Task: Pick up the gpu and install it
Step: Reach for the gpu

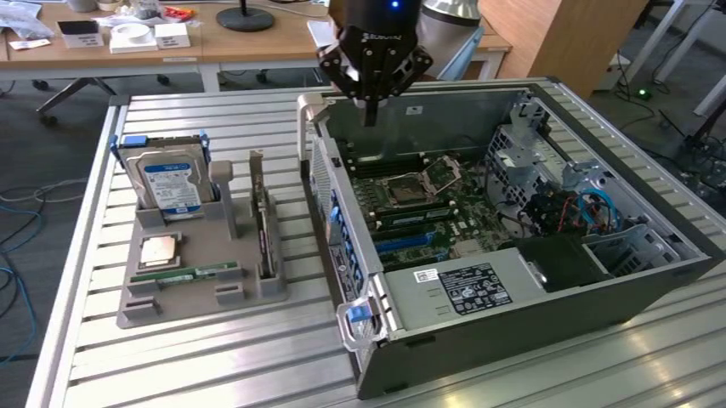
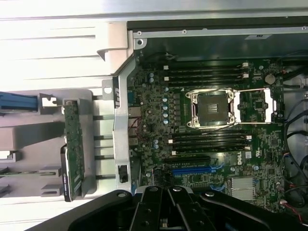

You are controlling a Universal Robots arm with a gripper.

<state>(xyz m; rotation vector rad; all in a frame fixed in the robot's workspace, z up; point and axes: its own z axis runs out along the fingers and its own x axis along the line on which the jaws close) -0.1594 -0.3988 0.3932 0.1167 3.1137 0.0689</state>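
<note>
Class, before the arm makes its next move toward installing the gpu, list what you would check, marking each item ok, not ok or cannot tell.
1. gpu reachable: ok, it stands on edge in the grey holder with nothing on top of it.
2. End effector empty: ok, it holds nothing.
3. End effector over the gpu: not ok, it hangs over the open case.
4. End effector open for a grasp: not ok, shut.
5. Blue slot on the motherboard free: ok, no card in it.
</note>
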